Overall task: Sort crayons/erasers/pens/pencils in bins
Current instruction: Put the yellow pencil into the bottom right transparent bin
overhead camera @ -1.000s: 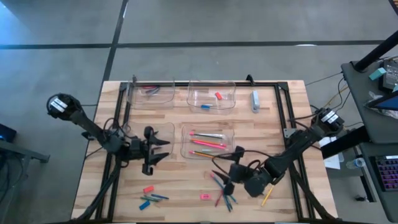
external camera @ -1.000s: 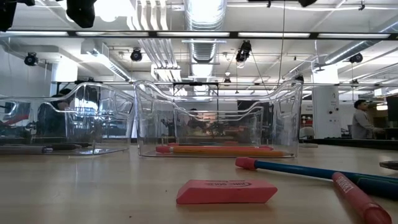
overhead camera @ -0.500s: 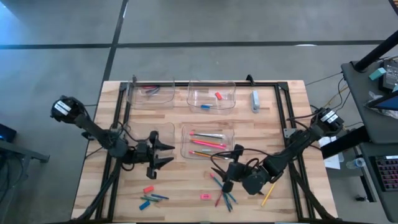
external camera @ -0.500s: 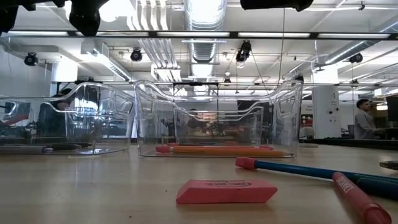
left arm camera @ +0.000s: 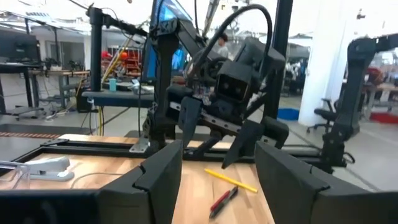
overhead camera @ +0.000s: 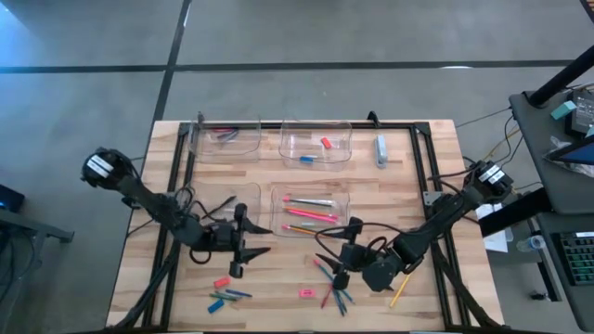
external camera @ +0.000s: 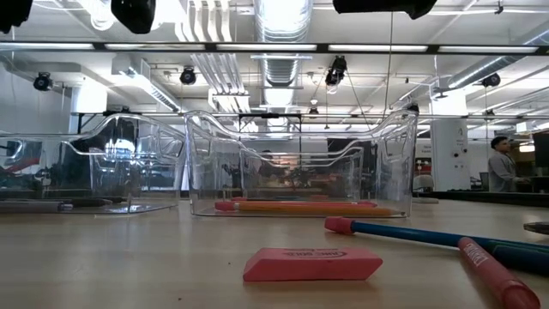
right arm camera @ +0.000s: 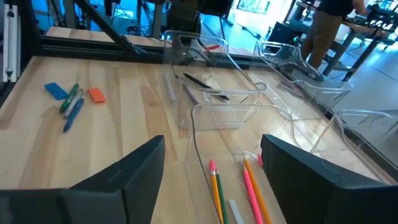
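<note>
My left gripper (overhead camera: 249,247) hangs open above the bare wood, just near of the near-left bin (overhead camera: 225,199). My right gripper (overhead camera: 336,252) hangs open too, above a heap of pens and crayons (overhead camera: 330,284). Orange and pink pencils (overhead camera: 309,213) lie in the near-middle bin (right arm camera: 205,115). Dark pens (overhead camera: 225,135) lie in the far-left bin, and a red eraser (overhead camera: 326,143) in the far-middle bin. On the table lie a red eraser (overhead camera: 221,282), a blue eraser (overhead camera: 215,305), crayons (overhead camera: 234,295), a pink eraser (external camera: 311,263) and a yellow pencil (overhead camera: 399,292).
A pale blue-grey oblong item (overhead camera: 380,148) lies at the far right of the table. Black frame rails (overhead camera: 422,167) run along the table's left, right and far sides. A pink eraser lies between the two heaps at the near edge.
My left gripper has moved toward the table's near edge and somewhat toward the right, away from the near-left bin, staying open.
</note>
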Action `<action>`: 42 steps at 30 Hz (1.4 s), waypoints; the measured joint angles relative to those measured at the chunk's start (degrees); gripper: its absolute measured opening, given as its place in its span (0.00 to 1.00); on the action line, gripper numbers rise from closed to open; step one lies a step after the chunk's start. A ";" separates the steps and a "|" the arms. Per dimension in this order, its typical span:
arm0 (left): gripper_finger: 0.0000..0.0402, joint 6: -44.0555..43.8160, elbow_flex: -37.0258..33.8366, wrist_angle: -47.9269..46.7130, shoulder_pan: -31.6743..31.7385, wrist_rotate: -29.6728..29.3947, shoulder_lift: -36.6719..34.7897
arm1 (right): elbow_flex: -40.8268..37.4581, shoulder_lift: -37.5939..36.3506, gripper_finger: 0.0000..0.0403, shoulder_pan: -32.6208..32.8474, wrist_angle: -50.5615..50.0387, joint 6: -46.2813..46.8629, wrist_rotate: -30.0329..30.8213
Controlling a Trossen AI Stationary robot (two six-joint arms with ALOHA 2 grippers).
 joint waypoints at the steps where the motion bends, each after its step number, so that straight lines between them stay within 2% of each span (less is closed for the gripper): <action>1: 0.46 0.00 0.35 -1.49 0.00 0.00 -0.40 | 0.00 0.00 0.63 0.01 0.00 0.00 -0.02; 4: 0.46 -0.06 1.62 -5.14 -0.27 -0.02 -1.66 | 0.00 0.00 0.63 -0.01 0.00 0.00 -0.38; 9: 0.46 -1.42 2.99 -11.33 -0.73 0.03 -3.20 | 0.00 0.00 0.63 -0.08 0.03 -0.59 -6.74; 12: 0.46 -1.44 3.13 -11.28 -0.79 0.02 -3.33 | 0.00 0.00 0.62 -0.12 0.00 -1.57 -8.94; 22: 0.46 -1.42 3.13 -11.35 -0.70 -0.02 -3.30 | 0.00 0.26 0.62 -0.41 -2.64 1.46 -9.26; 28: 0.46 -1.42 3.11 -11.32 -0.70 -0.04 -3.30 | -0.04 0.26 0.62 -1.04 -5.51 5.17 -17.48; 32: 0.46 -1.42 3.08 -11.33 -0.70 -0.04 -3.28 | 0.02 0.25 0.61 -0.22 -6.62 7.68 -17.93; 36: 0.46 -1.42 3.07 -11.32 -0.70 -0.06 -3.28 | 2.77 0.15 0.59 1.56 -13.45 9.93 -17.99; 42: 0.46 -1.42 3.06 -11.38 -0.70 -0.06 -3.26 | 6.47 0.17 0.58 4.82 -30.16 21.55 -17.87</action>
